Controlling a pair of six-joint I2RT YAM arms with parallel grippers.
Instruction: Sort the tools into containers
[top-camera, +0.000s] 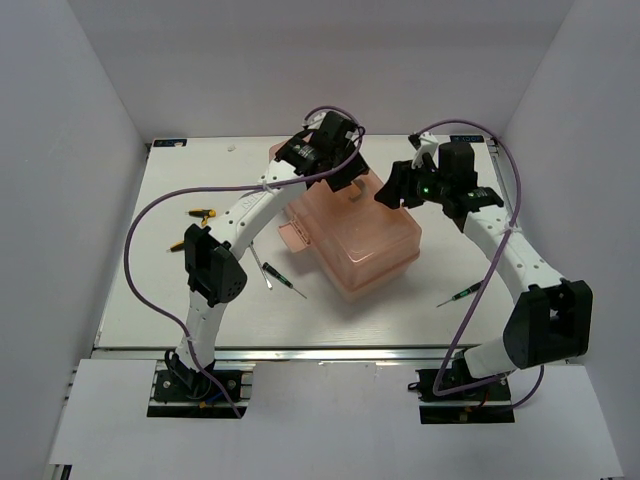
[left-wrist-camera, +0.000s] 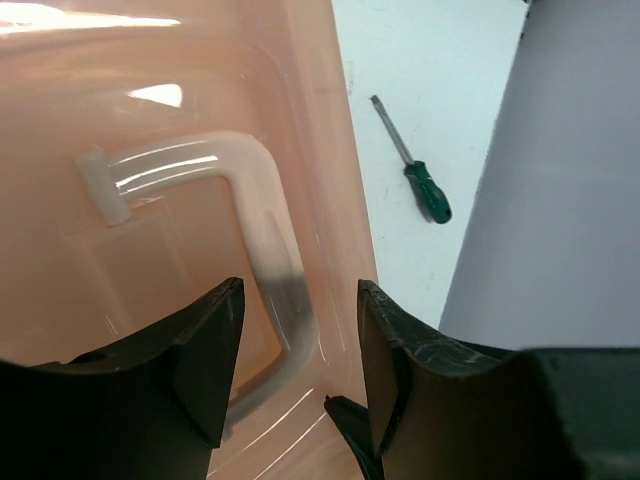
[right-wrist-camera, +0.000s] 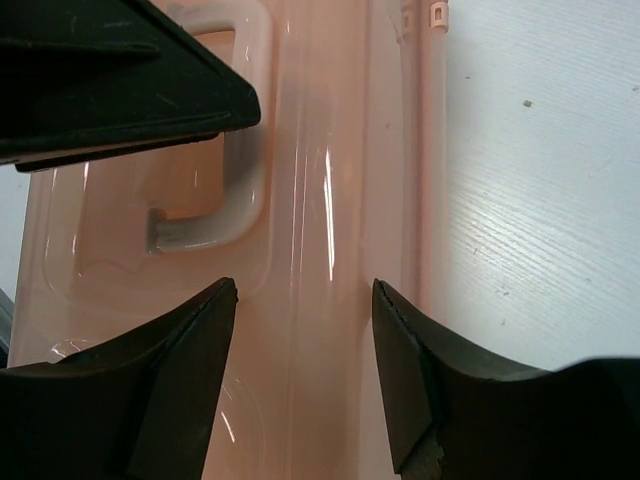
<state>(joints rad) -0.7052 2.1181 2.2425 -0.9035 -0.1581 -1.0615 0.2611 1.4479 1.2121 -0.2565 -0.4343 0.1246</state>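
Nearest, toward the near right corner of the table (top-camera: 180, 320): a green screwdriver (top-camera: 462, 293), flat on the surface. By the middle of the near edge, a second green screwdriver (top-camera: 285, 281). Farther back, along the left edge, yellow screwdrivers (top-camera: 203, 214). All loose on the table. Probably light, stiff and apt to roll; best pinched across the thicker grip end, not the thin shaft.

Mid-table, reaching toward the far edge: the pink toolbox (top-camera: 370, 250), lid down, trays shut away. Glossy hard plastic, likely slippery on its flat faces, so better taken by the white lid handle (left-wrist-camera: 265, 230) or the front latch (top-camera: 292, 237).

Above the lid, left gripper (left-wrist-camera: 300, 340) spread open astride one leg of that handle, not clamped. Right gripper (right-wrist-camera: 305, 335) likewise open beside it, holding nothing.
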